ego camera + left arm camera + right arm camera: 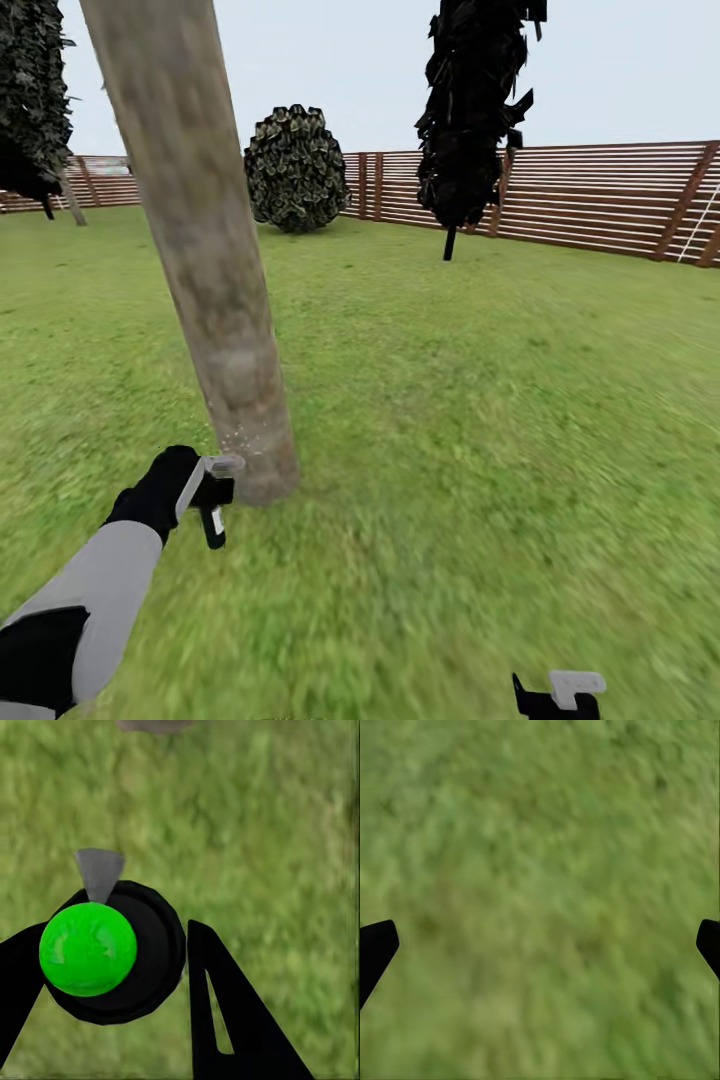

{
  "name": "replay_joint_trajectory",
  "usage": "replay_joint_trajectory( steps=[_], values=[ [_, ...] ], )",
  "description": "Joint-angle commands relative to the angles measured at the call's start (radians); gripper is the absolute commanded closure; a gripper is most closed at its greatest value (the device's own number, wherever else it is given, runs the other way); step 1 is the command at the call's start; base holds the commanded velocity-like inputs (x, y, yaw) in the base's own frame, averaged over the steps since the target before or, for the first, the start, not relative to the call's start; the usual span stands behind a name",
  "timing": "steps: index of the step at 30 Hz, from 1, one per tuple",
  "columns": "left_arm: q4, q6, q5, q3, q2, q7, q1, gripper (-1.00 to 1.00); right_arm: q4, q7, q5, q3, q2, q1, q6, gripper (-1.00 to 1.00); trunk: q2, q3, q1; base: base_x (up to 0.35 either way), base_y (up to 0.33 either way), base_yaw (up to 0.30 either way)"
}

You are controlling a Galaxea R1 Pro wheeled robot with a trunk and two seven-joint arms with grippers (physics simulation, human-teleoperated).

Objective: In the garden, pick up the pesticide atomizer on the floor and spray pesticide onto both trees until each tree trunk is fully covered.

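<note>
1. While the left claw (pixel 212 495) holds the sprayer (pixel 105 952) just beside the foot of the thick tree trunk (pixel 205 250), the pick-up step looks done: the left wrist view shows the black fingers (pixel 225 1012) closed on either side of the sprayer's dark round body with its bright green cap.
2. Its pale grey nozzle (pixel 225 464) points at the bark, and a small patch of whitish specks (pixel 240 440) sits on the trunk just above the nozzle, low near the grass (pixel 480 420).
3. Judging from this, spraying of this trunk is at an early stage; the rest of the trunk above the specks shows bare mottled bark.
4. A second thick trunk is not to be seen beyond this one, only a round shrub (pixel 296 168), a dark conifer (pixel 470 110), a dark leafy tree with a thin grey trunk at the far left and the slatted fence (pixel 600 195), so the second tree seems to be left to do.
5. Well to the right of the trunk, the right claw (pixel 560 697) hangs over grass with its fingertips (pixel 376 945) spread wide and nothing between them.
6. No brand, label or writing can be read on the sprayer or anywhere else.
</note>
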Motion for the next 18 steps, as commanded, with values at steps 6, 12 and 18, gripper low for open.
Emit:
replay_joint_trajectory(
  steps=[6,12,18],
  values=[
    [-0.006,0.042,-0.014,-0.044,-0.053,-0.006,-0.047,1.0,0.0,0.003,0.006,-0.008,-0.003,-0.001,-0.005,-1.0,0.0,-0.001,0.0,0.0,0.0,0.09],
    [-0.006,0.048,-0.01,-0.053,0.065,-0.013,-0.053,1.0,0.0,0.003,0.006,-0.008,-0.007,0.0,-0.005,-1.0,0.0,-0.001,0.0,0.0,0.0,0.002],
    [-0.049,0.056,-0.011,-0.119,0.008,-0.014,-0.061,1.0,0.0,0.003,0.006,-0.008,-0.006,0.0,-0.005,-1.0,0.0,-0.001,0.0,0.0,0.0,0.037]
  ],
)
